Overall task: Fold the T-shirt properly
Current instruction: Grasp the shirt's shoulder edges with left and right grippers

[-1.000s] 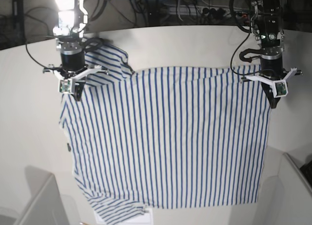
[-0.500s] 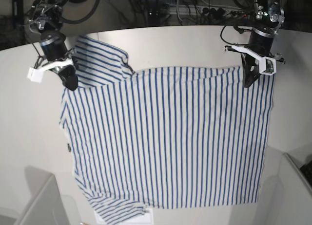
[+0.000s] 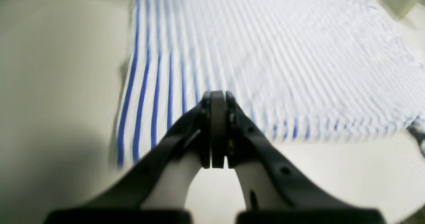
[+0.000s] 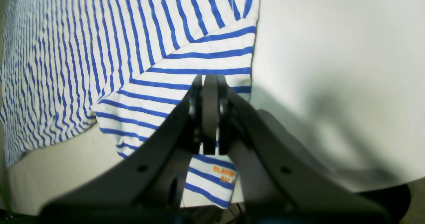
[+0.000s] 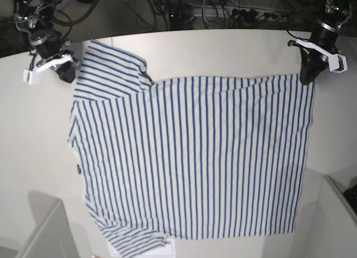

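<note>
The left gripper point(image 3: 217, 129) has its jaws pressed together with nothing between them, its tips hovering over the corner of the T-shirt point(image 3: 265, 51) where hem edge and side edge meet. In the base view this gripper point(image 5: 308, 76) sits at the far right corner of the cloth, at the back of the white table point(image 5: 33, 135). The left wrist picture is blurred, but the tips do not touch the fabric.

The right gripper point(image 4: 210, 117) is likewise closed on nothing, jaws flat against each other, poised over a striped sleeve point(image 4: 186, 84) whose stripes run crosswise to those of the body. A small orange print point(image 4: 224, 172) shows on the cloth near the gripper base (its letters too small to read surely). In the base view the right gripper point(image 5: 66, 73) stands just beside the outer edge of that sleeve point(image 5: 109, 68), at the back left.

The T-shirt point(image 5: 195, 157) lies spread flat across the middle of the table, its stripes running front to back in the base view. Its long axis runs left to right: sleeves on the left side, straight hem on the right. The second sleeve point(image 5: 134, 238) lies at the front left, partly tucked. A small dark label point(image 5: 78, 169) shows at the left edge.
</note>
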Robot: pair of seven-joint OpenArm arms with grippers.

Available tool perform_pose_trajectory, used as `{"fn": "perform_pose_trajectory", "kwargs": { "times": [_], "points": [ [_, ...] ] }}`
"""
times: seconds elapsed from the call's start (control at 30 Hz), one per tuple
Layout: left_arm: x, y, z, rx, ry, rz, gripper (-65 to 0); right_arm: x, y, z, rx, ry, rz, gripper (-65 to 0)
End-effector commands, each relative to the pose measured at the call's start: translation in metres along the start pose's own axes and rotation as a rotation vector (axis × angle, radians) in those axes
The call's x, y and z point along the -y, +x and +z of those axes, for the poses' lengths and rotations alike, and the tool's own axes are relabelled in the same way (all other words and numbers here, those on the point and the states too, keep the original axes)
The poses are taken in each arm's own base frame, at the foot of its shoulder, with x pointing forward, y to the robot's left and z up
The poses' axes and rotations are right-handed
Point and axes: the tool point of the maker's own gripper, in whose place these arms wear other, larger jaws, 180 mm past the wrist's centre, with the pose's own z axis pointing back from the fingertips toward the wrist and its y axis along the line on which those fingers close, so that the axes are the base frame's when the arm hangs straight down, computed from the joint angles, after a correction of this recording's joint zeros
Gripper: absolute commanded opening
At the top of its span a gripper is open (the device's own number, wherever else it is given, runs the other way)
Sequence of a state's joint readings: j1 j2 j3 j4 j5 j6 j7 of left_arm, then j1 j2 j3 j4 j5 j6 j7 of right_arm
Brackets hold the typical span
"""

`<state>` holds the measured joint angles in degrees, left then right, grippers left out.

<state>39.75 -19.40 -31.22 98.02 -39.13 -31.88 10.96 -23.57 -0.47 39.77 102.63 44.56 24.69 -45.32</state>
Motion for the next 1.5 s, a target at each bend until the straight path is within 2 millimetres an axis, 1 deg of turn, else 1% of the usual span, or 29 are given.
{"fn": "perform_pose_trajectory", "kwargs": {
  "times": [0.0,0.07,0.1,0.13,0.17,0.2,0.23,0.3,0.33,0.37,0.4,0.5,0.57,0.63,0.7,0.83,0.9,0.97,1.0,1.03,1.1,1.17,1.23,1.27,1.33,1.37,1.4,1.43,1.47],
  "points": [
    [-0.006,0.009,0.004,0.012,0.001,-0.013,-65.0,-0.001,0.002,0.003,-0.001,0.011,0.013,-62.4],
    [-0.021,0.008,0.01,-0.018,0.047,-0.021,-65.0,-0.002,-0.009,0.003,-0.067,0.014,0.015,-39.2],
    [-0.028,0.011,0.014,-0.016,0.068,-0.026,-57.9,-0.001,-0.012,0.003,-0.086,0.015,0.016,-28.7],
    [-0.03,0.014,0.016,-0.007,0.072,-0.031,-51.3,-0.002,-0.013,0.002,-0.09,0.023,0.024,-20.4],
    [-0.03,0.017,0.018,-0.002,0.06,-0.04,-44.9,-0.006,-0.012,0.001,-0.086,0.041,0.042,-14.9],
    [-0.028,0.02,0.02,0.003,0.037,-0.055,-38.8,-0.007,-0.013,0.0,-0.086,0.057,0.062,-12.5],
    [-0.025,0.022,0.021,0.008,0.013,-0.066,-33.6,-0.003,-0.014,0.001,-0.088,0.058,0.065,-12.3],
    [-0.025,0.022,0.025,0.018,0.017,-0.059,-27.0,0.005,-0.011,-0.001,-0.074,0.05,0.048,-13.7],
    [-0.028,0.023,0.027,0.026,0.031,-0.055,-25.2,0.012,-0.014,-0.002,-0.081,0.039,0.025,-15.3],
    [-0.032,0.023,0.029,0.029,0.045,-0.052,-24.7,0.018,-0.02,-0.002,-0.098,0.03,0.004,-17.0],
    [-0.037,0.021,0.031,0.026,0.06,-0.044,-24.7,0.021,-0.02,-0.005,-0.104,0.027,-0.012,-17.9],
    [-0.052,0.011,0.036,0.01,0.102,-0.015,-24.7,0.035,-0.031,-0.01,-0.138,0.013,-0.081,-18.8],
    [-0.058,0.008,0.034,0.013,0.116,0.002,-24.7,0.037,-0.035,-0.013,-0.16,0.016,-0.1,-18.8],
    [-0.063,0.001,0.036,0.0,0.13,0.021,-24.7,0.033,-0.04,-0.013,-0.186,0.023,-0.1,-18.9],
    [-0.066,-0.002,0.037,-0.004,0.138,0.029,-24.7,0.029,-0.053,-0.014,-0.225,0.033,-0.119,-18.9],
    [-0.067,-0.002,0.036,-0.004,0.14,0.031,-24.7,0.024,-0.067,-0.013,-0.259,0.039,-0.139,-18.9],
    [-0.067,-0.001,0.035,0.0,0.137,0.031,-24.7,0.011,-0.081,-0.016,-0.303,0.072,-0.125,-18.9],
    [-0.067,0.003,0.029,0.014,0.134,0.033,-24.7,-0.001,-0.091,-0.019,-0.34,0.104,-0.101,-18.9],
    [-0.068,0.0,0.027,-0.005,0.136,0.039,-24.7,-0.005,-0.095,-0.021,-0.352,0.116,-0.095,-19.1],
    [-0.069,-0.005,0.025,-0.033,0.137,0.043,-24.7,-0.007,-0.096,-0.022,-0.352,0.121,-0.094,-19.1],
    [-0.072,-0.004,0.02,-0.049,0.144,0.048,-24.7,-0.01,-0.094,-0.024,-0.336,0.126,-0.097,-19.1],
    [-0.083,-0.007,0.022,-0.057,0.18,0.074,-24.7,-0.011,-0.092,-0.025,-0.328,0.128,-0.097,-19.2],
    [-0.092,-0.007,0.022,-0.042,0.214,0.106,-24.7,-0.008,-0.092,-0.025,-0.324,0.122,-0.103,-23.7],
    [-0.096,-0.007,0.023,-0.042,0.225,0.113,-24.7,-0.006,-0.095,-0.025,-0.332,0.121,-0.111,-28.5],
    [-0.097,-0.01,0.022,-0.06,0.228,0.122,-24.7,-0.006,-0.096,-0.031,-0.338,0.127,-0.13,-40.4],
    [-0.097,-0.013,0.02,-0.071,0.228,0.128,-24.7,-0.004,-0.1,-0.032,-0.349,0.126,-0.14,-48.2],
    [-0.098,-0.012,0.017,-0.072,0.226,0.134,-24.7,0.001,-0.102,-0.032,-0.36,0.121,-0.142,-57.8],
    [-0.098,-0.013,0.015,-0.075,0.225,0.142,-24.7,0.002,-0.104,-0.033,-0.371,0.123,-0.145,-65.0],
    [-0.099,-0.016,0.013,-0.083,0.226,0.152,-24.7,0.001,-0.104,-0.035,-0.373,0.126,-0.15,-65.0]
  ]
}}
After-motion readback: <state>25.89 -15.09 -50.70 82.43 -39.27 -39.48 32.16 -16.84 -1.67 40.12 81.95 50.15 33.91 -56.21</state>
